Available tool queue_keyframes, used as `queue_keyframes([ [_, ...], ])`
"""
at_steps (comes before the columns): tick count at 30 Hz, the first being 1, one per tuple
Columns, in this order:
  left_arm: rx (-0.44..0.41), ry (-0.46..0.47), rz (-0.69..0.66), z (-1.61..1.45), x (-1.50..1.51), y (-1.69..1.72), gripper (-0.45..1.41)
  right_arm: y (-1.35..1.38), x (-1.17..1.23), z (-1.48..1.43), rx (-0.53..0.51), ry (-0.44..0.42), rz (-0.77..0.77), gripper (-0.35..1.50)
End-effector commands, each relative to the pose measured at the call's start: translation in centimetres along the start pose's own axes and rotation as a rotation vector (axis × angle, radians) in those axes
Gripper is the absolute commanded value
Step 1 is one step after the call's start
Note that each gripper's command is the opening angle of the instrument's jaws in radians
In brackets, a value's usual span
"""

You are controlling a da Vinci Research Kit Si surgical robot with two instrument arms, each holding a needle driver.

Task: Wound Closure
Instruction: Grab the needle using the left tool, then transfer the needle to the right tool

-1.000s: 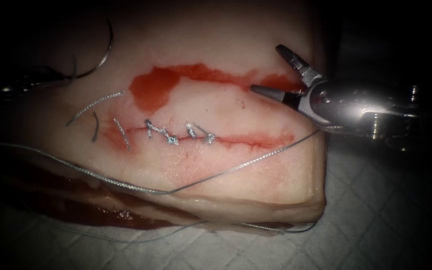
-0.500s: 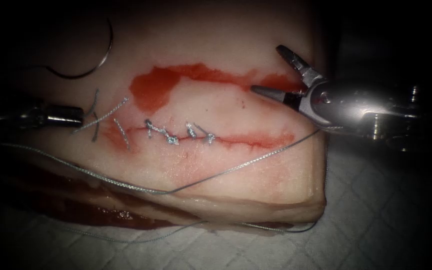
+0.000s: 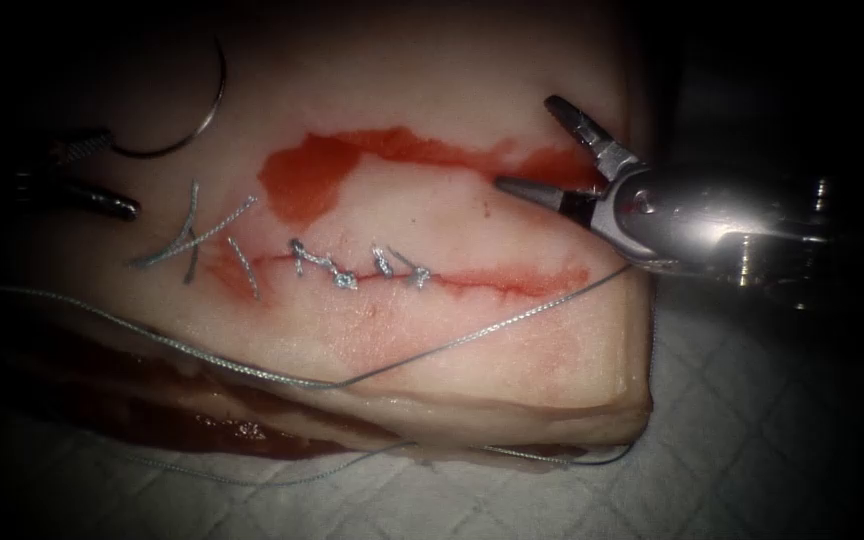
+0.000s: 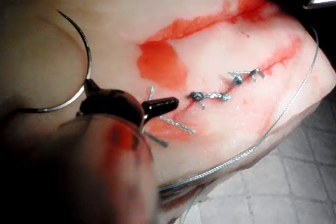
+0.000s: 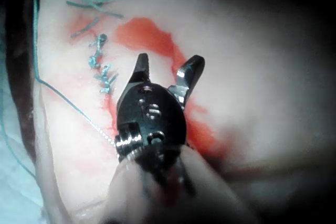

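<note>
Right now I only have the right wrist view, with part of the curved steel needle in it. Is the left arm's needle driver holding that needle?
Observer: No. In the endoscope view the left arm's tool sits by the needle's end, jaws open, gripping nothing.
Operator: Is the needle in the tissue?
Observer: The left wrist view shows its curve lying on top of the pale pork tissue, not piercing it.
Operator: Where does the long grey thread go?
Observer: The thread runs from beneath the right arm's tool, which is open and empty, below the stitched cut and off to the left.
</note>
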Motion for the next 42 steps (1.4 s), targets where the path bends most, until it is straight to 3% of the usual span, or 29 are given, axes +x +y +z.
queue_keyframes([
  [1, -0.012, -0.007, -0.005, 0.12, 0.0, 0.02, 0.14, 0.03, 0.0, 0.1, -0.001, -0.004, 0.005, 1.03],
  [2, -0.046, -0.014, 0.002, 0.17, -0.02, 0.04, 0.1, 0.03, 0.0, 0.1, -0.001, -0.004, 0.006, 1.02],
  [4, -0.098, 0.013, 0.106, 0.27, -0.05, 0.07, 0.42, 0.03, -0.01, 0.1, -0.002, -0.004, 0.006, 1.02],
  [5, -0.128, 0.037, 0.187, 0.34, -0.06, 0.08, 0.49, 0.03, -0.02, 0.09, -0.003, -0.004, 0.007, 1.02],
  [6, -0.15, 0.065, 0.271, 0.39, -0.05, 0.09, 0.44, 0.03, -0.02, 0.09, -0.003, -0.004, 0.008, 1.03],
  [8, -0.196, 0.137, 0.408, 0.51, 0.01, 0.1, -0.06, 0.04, -0.04, 0.08, -0.004, -0.003, 0.009, 1.03],
  [9, -0.217, 0.175, 0.429, 0.56, 0.04, 0.11, -0.16, 0.04, -0.05, 0.08, -0.004, -0.002, 0.01, 1.03],
  [11, -0.253, 0.25, 0.458, 0.67, 0.11, 0.15, 0.02, 0.05, -0.06, 0.09, -0.003, -0.001, 0.011, 1.03],
  [13, -0.274, 0.309, 0.489, 0.78, 0.17, 0.2, -0.03, 0.06, -0.06, 0.09, -0.002, -0.001, 0.011, 1.05],
  [14, -0.283, 0.322, 0.483, 0.83, 0.18, 0.22, 0.09, 0.06, -0.06, 0.1, -0.004, -0.002, 0.01, 1.05],
  [15, -0.293, 0.326, 0.478, 0.87, 0.18, 0.25, 0.34, 0.07, -0.06, 0.1, -0.007, -0.004, 0.01, 1.05],
  [16, -0.295, 0.326, 0.472, 0.92, 0.18, 0.28, 0.41, 0.07, -0.06, 0.1, -0.007, -0.004, 0.01, 1.05],
  [17, -0.293, 0.325, 0.469, 0.95, 0.18, 0.3, 0.31, 0.07, -0.06, 0.1, -0.007, -0.004, 0.01, 1.05],
  [18, -0.29, 0.323, 0.468, 0.98, 0.18, 0.33, 0.02, 0.07, -0.06, 0.1, -0.007, -0.004, 0.01, 1.07],
  [19, -0.295, 0.323, 0.456, 1.0, 0.18, 0.35, -0.06, 0.07, -0.06, 0.1, -0.007, -0.004, 0.01, 1.07],
  [20, -0.3, 0.326, 0.444, 1.01, 0.18, 0.37, 0.0, 0.07, -0.06, 0.1, -0.007, -0.004, 0.01, 1.07],
  [21, -0.303, 0.329, 0.431, 1.04, 0.17, 0.38, 0.19, 0.07, -0.06, 0.1, -0.007, -0.004, 0.01, 1.07],
  [25, -0.333, 0.317, 0.348, 1.04, 0.18, 0.39, 0.24, 0.07, -0.06, 0.1, -0.01, -0.006, 0.01, 1.08],
  [30, -0.39, 0.308, 0.225, 1.11, 0.23, 0.4, -0.01, 0.07, -0.06, 0.1, -0.012, -0.007, 0.01, 1.08],
  [33, -0.375, 0.338, 0.153, 1.17, 0.33, 0.44, -0.45, 0.07, -0.06, 0.1, -0.012, -0.007, 0.01, 1.08],
  [36, -0.347, 0.358, 0.1, 1.17, 0.42, 0.44, -0.45, 0.08, -0.06, 0.1, -0.012, -0.007, 0.01, 1.08],
  [39, -0.288, 0.393, 0.287, 1.08, 0.32, 0.39, -0.45, 0.08, -0.06, 0.1, -0.013, -0.007, 0.01, 1.08],
  [42, -0.246, 0.377, 0.636, 0.96, 0.13, 0.28, -0.45, 0.06, -0.06, 0.09, -0.014, -0.007, 0.011, 1.1],
])
